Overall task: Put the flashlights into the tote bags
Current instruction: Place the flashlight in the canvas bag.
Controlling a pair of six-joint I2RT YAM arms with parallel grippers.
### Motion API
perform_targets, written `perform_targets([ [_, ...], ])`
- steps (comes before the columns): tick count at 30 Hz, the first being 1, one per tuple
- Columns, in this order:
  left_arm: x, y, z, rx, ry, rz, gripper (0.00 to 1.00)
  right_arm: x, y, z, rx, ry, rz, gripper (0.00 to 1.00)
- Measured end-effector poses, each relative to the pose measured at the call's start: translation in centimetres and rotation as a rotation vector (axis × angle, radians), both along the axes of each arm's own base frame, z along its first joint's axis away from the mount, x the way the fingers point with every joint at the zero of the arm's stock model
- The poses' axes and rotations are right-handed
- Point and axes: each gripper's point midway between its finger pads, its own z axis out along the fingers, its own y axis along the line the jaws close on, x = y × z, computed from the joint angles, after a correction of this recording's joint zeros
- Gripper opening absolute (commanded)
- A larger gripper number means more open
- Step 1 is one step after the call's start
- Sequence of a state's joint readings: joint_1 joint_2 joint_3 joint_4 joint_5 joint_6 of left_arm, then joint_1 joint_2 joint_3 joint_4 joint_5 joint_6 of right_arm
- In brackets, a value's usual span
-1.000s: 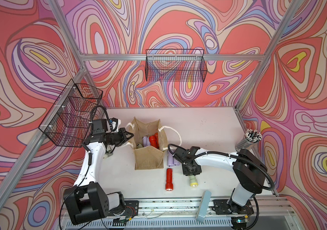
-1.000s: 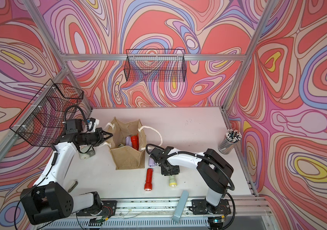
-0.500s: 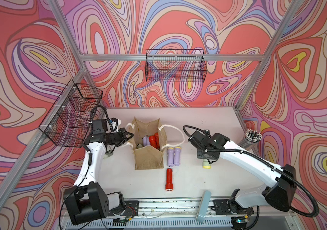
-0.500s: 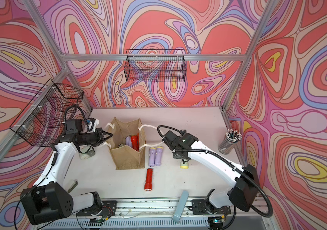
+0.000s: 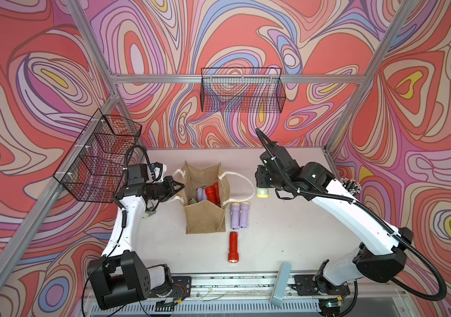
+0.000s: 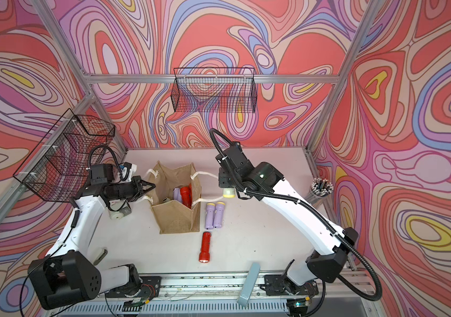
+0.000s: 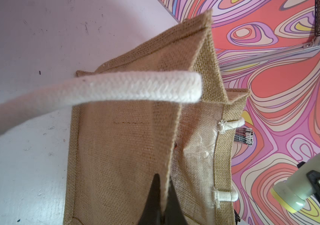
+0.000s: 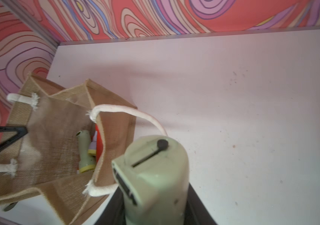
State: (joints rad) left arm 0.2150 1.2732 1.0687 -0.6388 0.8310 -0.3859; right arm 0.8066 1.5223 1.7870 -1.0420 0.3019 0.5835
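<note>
You have the left jaws closed tight on the left wall of the tote bag (image 5: 205,219), at centre-left of both top views. The left wrist view shows the burlap edge pinched between the two black tips.

Your right jaws stand partly open, clamped round a pale green flashlight (image 5: 262,192). Its yellow-ringed head points down, and it is held clear of the tabletop (image 5: 287,233), just right of the bag's right rope handle (image 5: 252,186) near frame centre.

The bag stands upright and open on the tabletop. Inside it you can see a red flashlight (image 5: 210,193) and a lilac flashlight (image 5: 201,194). The right wrist view adds a second green flashlight (image 8: 86,153) in there.

Outside the bag, two lilac flashlights (image 5: 235,216) lie side by side just right of it, heads toward the back wall. A lone red flashlight (image 5: 233,247) lies below them, head toward the lower edge of the frame.
</note>
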Motion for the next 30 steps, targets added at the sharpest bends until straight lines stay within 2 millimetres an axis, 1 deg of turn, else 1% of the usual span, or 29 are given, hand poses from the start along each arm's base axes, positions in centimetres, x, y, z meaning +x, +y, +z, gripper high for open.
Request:
perform_targets([
  [7, 0.0, -0.1, 0.1, -0.010, 0.000, -0.004, 0.00, 2.4, 7.0, 1.0, 0.112, -0.084, 0.172, 0.19],
  [10, 0.0, -0.2, 0.2, -0.020, 0.001, -0.005, 0.00, 2.7, 10.2, 1.0, 0.130, -0.122, 0.257, 0.19],
  [14, -0.1, -0.3, 0.3, -0.026, 0.003, -0.005, 0.00, 2.2, 14.2, 0.3, 0.153, -0.149, 0.373, 0.19],
  [18, -0.1, -0.3, 0.3, -0.030, 0.005, -0.005, 0.00, 1.9, 18.0, -1.5, 0.159, -0.155, 0.472, 0.19],
  [20, -0.1, -0.3, 0.3, -0.030, 0.005, -0.005, 0.00, 1.8, 19.6, -3.0, 0.148, -0.146, 0.513, 0.19],
  [22, -0.1, -0.3, 0.3, -0.030, 0.005, -0.005, 0.00, 1.5, 21.0, -4.9, 0.131, -0.126, 0.549, 0.19],
  [26, -0.1, -0.3, 0.3, -0.031, 0.005, -0.005, 0.00, 1.3, 22.3, -7.7, 0.105, -0.090, 0.586, 0.19],
  [30, -0.1, -0.3, 0.2, -0.031, 0.005, -0.005, 0.00, 1.4, 22.7, -9.3, 0.091, -0.065, 0.599, 0.19],
])
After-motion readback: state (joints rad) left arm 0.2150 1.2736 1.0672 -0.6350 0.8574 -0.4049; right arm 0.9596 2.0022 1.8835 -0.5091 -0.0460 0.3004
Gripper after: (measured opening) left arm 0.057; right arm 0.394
